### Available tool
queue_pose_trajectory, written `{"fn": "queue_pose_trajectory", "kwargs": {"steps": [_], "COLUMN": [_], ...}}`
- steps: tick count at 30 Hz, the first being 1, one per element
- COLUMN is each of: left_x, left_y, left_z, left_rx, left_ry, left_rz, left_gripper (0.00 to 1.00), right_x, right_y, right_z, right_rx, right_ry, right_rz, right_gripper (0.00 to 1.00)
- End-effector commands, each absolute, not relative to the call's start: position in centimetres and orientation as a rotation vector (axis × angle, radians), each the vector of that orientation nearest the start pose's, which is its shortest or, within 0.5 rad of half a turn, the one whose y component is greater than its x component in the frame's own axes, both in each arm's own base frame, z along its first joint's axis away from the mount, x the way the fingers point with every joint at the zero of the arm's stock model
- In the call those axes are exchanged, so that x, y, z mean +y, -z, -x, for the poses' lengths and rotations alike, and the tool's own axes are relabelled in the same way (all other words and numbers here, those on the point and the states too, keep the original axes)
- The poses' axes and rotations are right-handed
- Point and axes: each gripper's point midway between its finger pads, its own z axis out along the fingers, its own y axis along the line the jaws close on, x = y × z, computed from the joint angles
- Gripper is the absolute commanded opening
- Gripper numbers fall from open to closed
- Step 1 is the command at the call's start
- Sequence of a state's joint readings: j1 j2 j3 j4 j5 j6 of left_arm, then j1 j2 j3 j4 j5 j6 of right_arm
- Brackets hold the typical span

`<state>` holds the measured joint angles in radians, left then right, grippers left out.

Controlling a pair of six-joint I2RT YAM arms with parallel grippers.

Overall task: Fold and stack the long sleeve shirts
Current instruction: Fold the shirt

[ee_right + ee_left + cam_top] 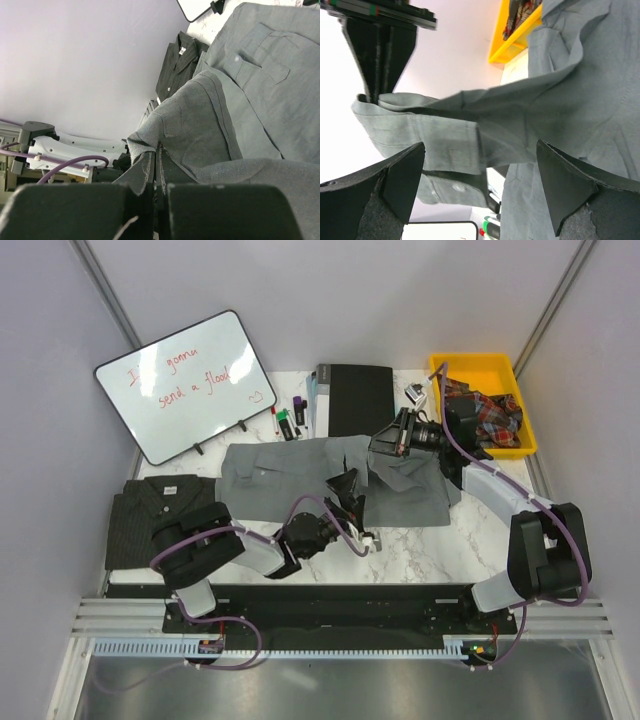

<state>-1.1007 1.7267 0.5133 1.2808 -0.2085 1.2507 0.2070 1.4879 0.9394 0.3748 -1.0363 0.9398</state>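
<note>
Whiteboard (190, 385), markers (285, 422), black book (360, 398) and yellow bin (480, 370) line the tabletop (430, 540).

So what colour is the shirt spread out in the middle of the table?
Plain mid-grey, no pattern. The shirt shows best in the top external view.

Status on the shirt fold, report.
Right gripper shut on grey shirt edge, lifted. Left gripper open, facing the raised cloth, holding nothing. Striped shirt lies left. No obstruction seen.
</note>
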Motion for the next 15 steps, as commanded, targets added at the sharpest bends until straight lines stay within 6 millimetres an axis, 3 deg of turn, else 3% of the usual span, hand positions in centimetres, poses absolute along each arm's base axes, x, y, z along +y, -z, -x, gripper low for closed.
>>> {"fn": "queue_pose_trajectory", "kwargs": {"steps": [1,7,10,12,14,15], "left_x": [-33.9,-33.9,-33.3,-32.6,-31.7,-31.4], "left_y": [-27.8,-29.5,-30.5,-31.1,-31.6,-31.8], "left_z": [-27.0,-27.1,-27.0,-27.0,-26.8,-26.7], "left_rx": [0.6,0.585,0.586,0.593,0.598,0.602], "left_ry": [-0.318,-0.317,-0.32,-0.328,-0.332,-0.332], "left_rz": [-0.904,-0.862,-0.835,-0.818,-0.825,-0.826], "left_gripper": [0.99,0.97,0.91,0.73,0.45,0.39], "right_x": [24.0,23.8,23.9,23.8,23.9,23.8], "right_y": [-25.8,-25.5,-25.5,-25.3,-25.6,-25.4], "right_z": [-31.6,-31.3,-31.6,-31.8,-32.2,-32.2], "right_rx": [1.957,1.966,1.965,1.97,1.965,1.972], "right_ry": [-1.703,-1.682,-1.667,-1.641,-1.621,-1.61], "right_rz": [0.198,0.206,0.227,0.25,0.27,0.278], "right_gripper": [0.0,0.0,0.0,0.0,0.0,0.0]}}
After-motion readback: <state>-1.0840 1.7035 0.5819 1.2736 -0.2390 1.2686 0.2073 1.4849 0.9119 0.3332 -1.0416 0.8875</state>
